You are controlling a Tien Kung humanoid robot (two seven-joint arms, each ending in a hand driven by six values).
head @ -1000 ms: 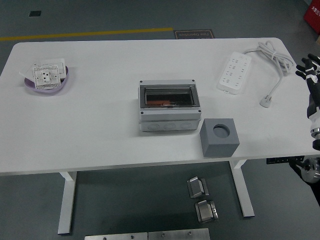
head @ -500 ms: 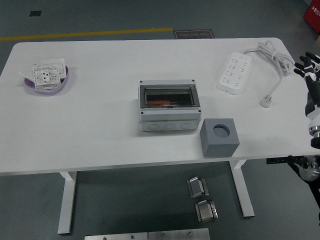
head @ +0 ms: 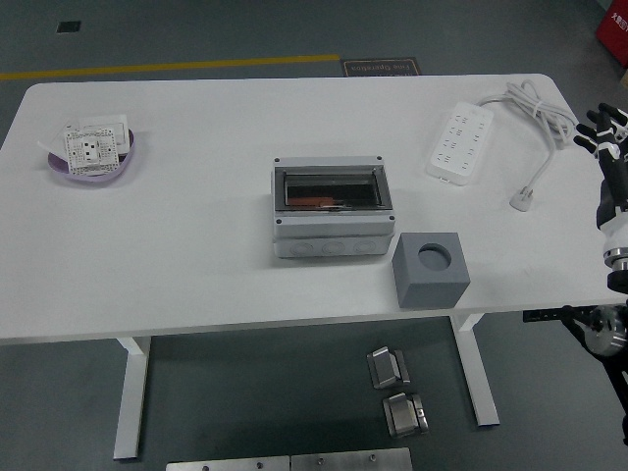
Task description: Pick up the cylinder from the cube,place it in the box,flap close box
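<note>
While the right robot hand (head: 606, 132) hangs at the desk's (head: 196, 245) right edge with fingers spread, holding nothing, the grey box (head: 332, 209) sits mid-desk, its dark clear flap down over something orange inside. Just right and nearer stands the grey cube (head: 431, 269), its round top hole empty. No cylinder shows plainly.

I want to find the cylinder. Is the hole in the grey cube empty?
Empty, it seems. The grey cube shows only a dark round hole on top, nothing poking out.
</note>
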